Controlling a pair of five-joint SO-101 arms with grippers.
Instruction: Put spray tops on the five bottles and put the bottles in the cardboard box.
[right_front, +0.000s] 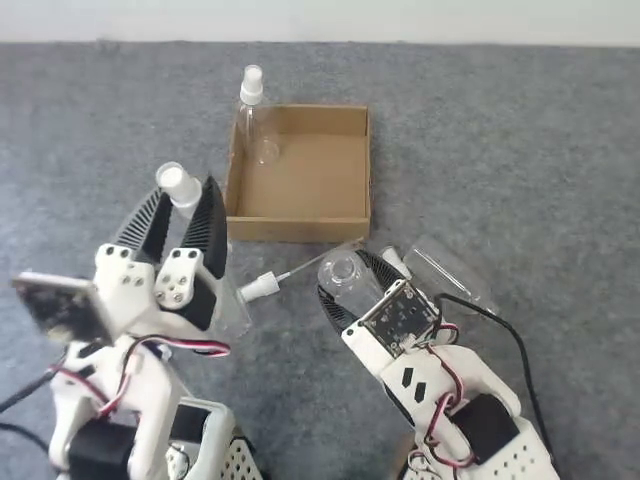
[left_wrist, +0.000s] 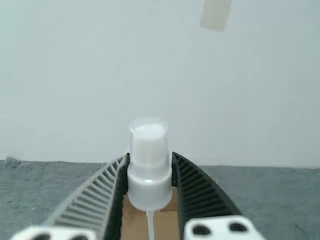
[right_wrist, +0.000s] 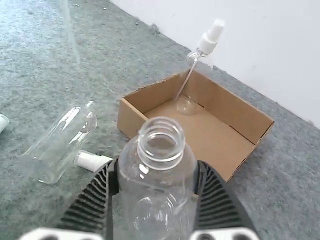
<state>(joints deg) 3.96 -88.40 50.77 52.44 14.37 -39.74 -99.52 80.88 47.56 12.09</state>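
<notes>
Left end effector (left_wrist: 149, 161) is grasping a spray top (left_wrist: 147, 172); right end effector (right_wrist: 156, 169) is gripping an uncapped bottle (right_wrist: 156, 205) near the cardboard box (right_wrist: 131, 120), which is holding a capped bottle (right_wrist: 197, 57).

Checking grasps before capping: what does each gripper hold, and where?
Left gripper: white plastic spray top, by its collar. Right gripper: clear uncapped plastic bottle, by its body below the neck.
</notes>
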